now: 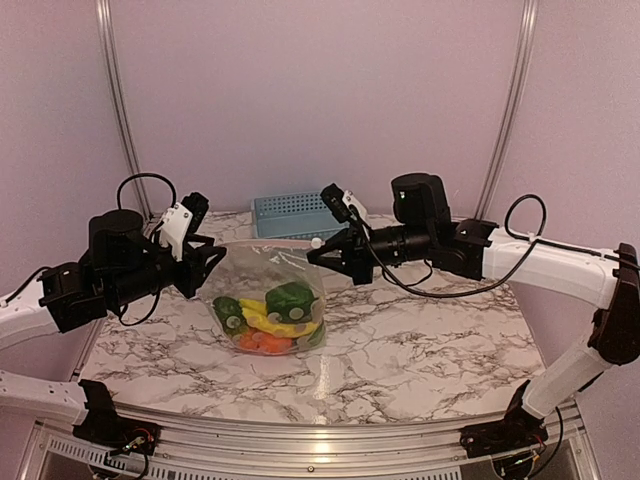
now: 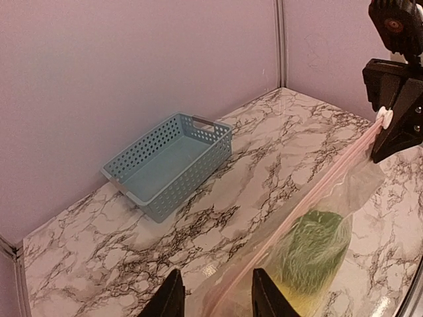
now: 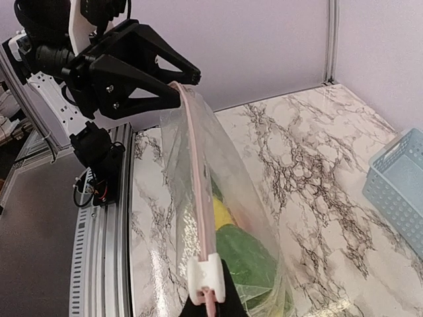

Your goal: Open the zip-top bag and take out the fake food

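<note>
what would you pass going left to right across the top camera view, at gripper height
left gripper → zip-top bag, strung between the two grippers with the fake food in its bottom → right gripper

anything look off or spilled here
Nothing spilled: the fake food sits inside the zip-top bag. Only oddity: the left gripper stands with jaws apart around the zip strip, while the right gripper pinches the other end.
</note>
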